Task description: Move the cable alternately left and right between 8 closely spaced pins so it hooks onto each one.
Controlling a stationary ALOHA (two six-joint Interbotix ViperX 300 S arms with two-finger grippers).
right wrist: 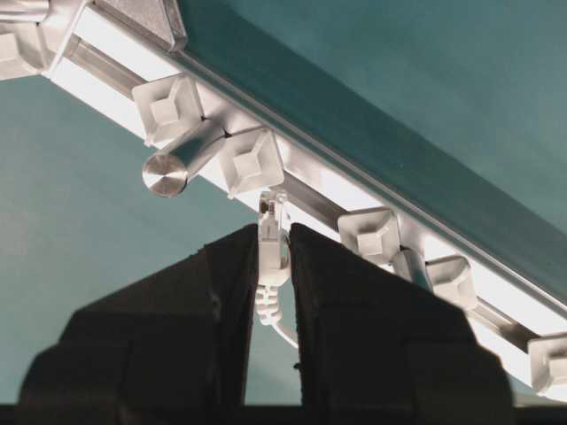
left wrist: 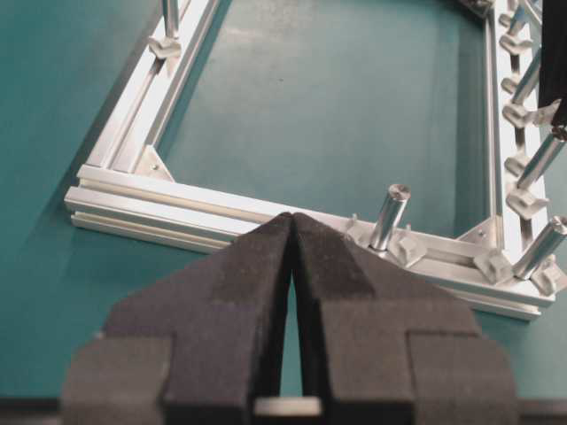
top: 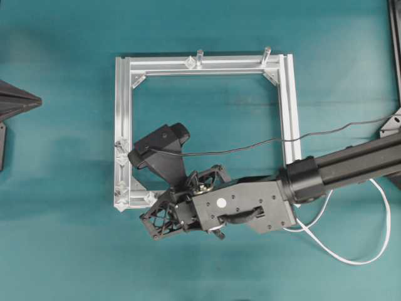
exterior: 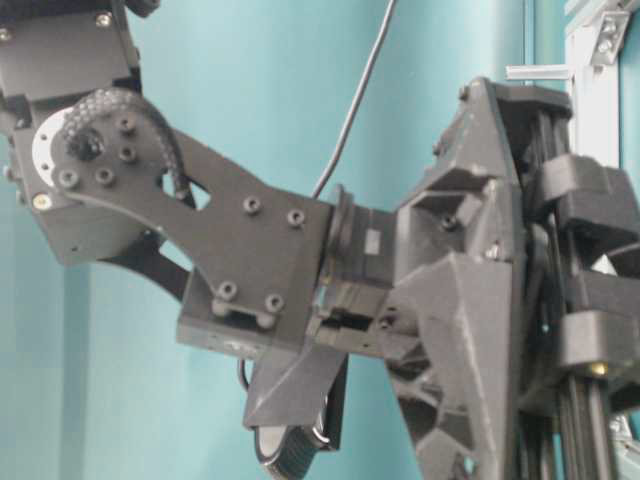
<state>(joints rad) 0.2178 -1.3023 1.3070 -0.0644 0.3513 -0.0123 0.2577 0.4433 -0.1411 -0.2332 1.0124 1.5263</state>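
In the right wrist view my right gripper (right wrist: 273, 232) is shut on the small clear-whitish plug (right wrist: 272, 221) at the end of the cable, whose ribbed sleeve hangs down between the fingers. The plug's tip sits just below a pin (right wrist: 252, 161) on the frame's rail (right wrist: 310, 181). More pins (right wrist: 168, 108) (right wrist: 369, 234) (right wrist: 452, 282) line the same rail. Overhead, the right gripper (top: 133, 157) is at the frame's bottom rail, right of the lower left corner, and the cable (top: 360, 258) loops on the table at lower right. My left gripper (left wrist: 291, 221) is shut, holding nothing, short of the frame (left wrist: 177, 199).
A short grey post (right wrist: 182, 161) lies between two pins beside the plug. Two upright posts (top: 200, 58) (top: 266, 55) stand on the frame's far rail (top: 207, 63). A thin dark wire (top: 250, 145) crosses over the frame to the right arm. The left arm (top: 15, 103) is at the left edge.
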